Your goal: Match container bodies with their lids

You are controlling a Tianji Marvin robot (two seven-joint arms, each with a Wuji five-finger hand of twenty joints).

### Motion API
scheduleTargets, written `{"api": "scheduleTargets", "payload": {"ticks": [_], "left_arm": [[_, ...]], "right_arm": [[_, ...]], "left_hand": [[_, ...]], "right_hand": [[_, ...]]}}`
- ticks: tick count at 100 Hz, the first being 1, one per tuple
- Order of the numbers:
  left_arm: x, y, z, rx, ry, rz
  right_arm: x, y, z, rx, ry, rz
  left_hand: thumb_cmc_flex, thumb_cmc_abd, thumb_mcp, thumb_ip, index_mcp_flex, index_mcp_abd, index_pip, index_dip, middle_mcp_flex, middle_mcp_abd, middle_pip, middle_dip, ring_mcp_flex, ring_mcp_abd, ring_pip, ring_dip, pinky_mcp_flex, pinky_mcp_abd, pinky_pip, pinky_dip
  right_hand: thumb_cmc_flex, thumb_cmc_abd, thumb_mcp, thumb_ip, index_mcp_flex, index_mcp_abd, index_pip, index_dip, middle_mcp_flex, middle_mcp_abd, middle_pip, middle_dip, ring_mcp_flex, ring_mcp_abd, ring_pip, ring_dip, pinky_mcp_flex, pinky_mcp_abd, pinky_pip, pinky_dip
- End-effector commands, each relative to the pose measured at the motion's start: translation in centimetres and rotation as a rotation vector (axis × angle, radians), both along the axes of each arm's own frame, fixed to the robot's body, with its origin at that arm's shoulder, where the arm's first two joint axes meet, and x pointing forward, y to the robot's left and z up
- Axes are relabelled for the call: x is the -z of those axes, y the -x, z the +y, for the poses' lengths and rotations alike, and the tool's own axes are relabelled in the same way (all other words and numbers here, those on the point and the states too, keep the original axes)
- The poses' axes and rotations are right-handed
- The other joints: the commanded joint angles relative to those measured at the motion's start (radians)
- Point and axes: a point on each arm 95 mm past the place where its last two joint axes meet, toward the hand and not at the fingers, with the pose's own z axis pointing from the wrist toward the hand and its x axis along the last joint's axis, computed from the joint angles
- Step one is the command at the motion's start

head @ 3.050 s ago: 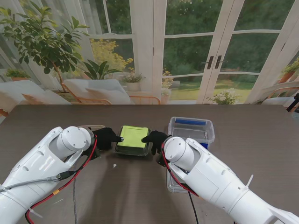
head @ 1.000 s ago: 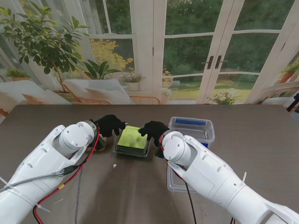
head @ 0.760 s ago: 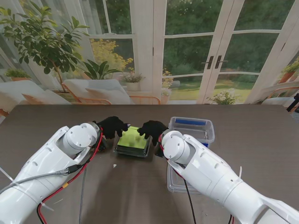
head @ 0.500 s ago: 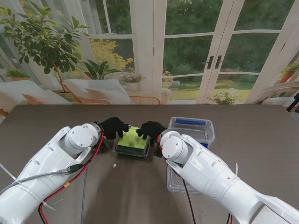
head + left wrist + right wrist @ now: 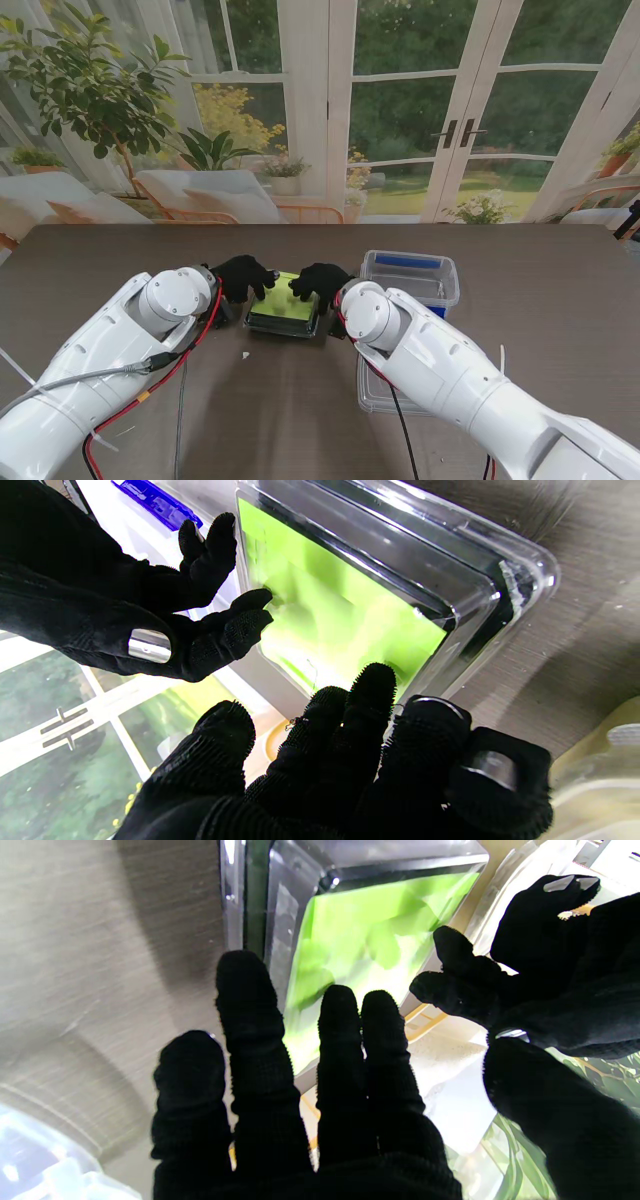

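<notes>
A clear container with a bright green lid [image 5: 281, 308] sits mid-table between my two black-gloved hands. My left hand [image 5: 243, 276] reaches over the lid's left edge and my right hand [image 5: 318, 281] over its right edge. Both are open, fingers spread, holding nothing. In the left wrist view my left hand [image 5: 350, 760] hovers at the green lid [image 5: 340, 615], with the right hand [image 5: 125, 605] facing it. In the right wrist view the right hand's fingers [image 5: 300, 1080] lie over the green lid [image 5: 360, 935], the left hand [image 5: 540, 990] opposite. Whether fingertips press the lid is unclear.
A clear box with a blue part [image 5: 411, 275] stands to the right of the green one. A flat clear lid [image 5: 377, 398] lies nearer to me, partly under my right arm. A pale cream container [image 5: 600, 760] sits by my left hand. A white crumb [image 5: 246, 354] lies on the table.
Both hands moved from the sides of the green-lidded container and came in over its top, closing toward each other. The container has stayed put.
</notes>
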Motion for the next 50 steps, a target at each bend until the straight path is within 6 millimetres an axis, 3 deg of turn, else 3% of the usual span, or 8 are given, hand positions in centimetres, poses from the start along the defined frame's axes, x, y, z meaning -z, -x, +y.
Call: {"api": "scheduleTargets", "payload": {"ticks": [1,50], "left_arm": [[1.4,0.7,0.1,0.007,-0.006,0.052],[2.0,1.3,0.6,-0.002,-0.008,0.079]], "right_arm": [[1.0,0.5,0.3,-0.017,0.007,0.033],[2.0,1.0,-0.1,0.004,0.001,0.066]], "left_hand": [[-0.017,-0.007,0.004,0.014,0.01,0.0,0.007,0.005,-0.017,0.082,-0.034,-0.02,-0.022,0.064,-0.012,0.005,0.0,-0.014,0.032,0.02],[-0.008,-0.003,-0.012,0.015,0.009,0.004,0.007,0.005,-0.018,0.083,-0.036,-0.017,-0.027,0.068,-0.016,0.007,-0.008,-0.012,0.022,0.033]], "right_hand": [[0.004,-0.024,0.02,-0.002,-0.018,-0.023,0.005,0.008,-0.024,0.055,-0.019,-0.023,-0.019,0.0,-0.006,-0.014,0.147,-0.025,-0.011,0.029],[0.005,-0.024,0.021,-0.002,-0.02,-0.013,0.006,0.009,-0.028,0.064,-0.013,-0.027,-0.011,0.005,0.001,-0.013,0.152,-0.025,-0.005,0.034]]}}
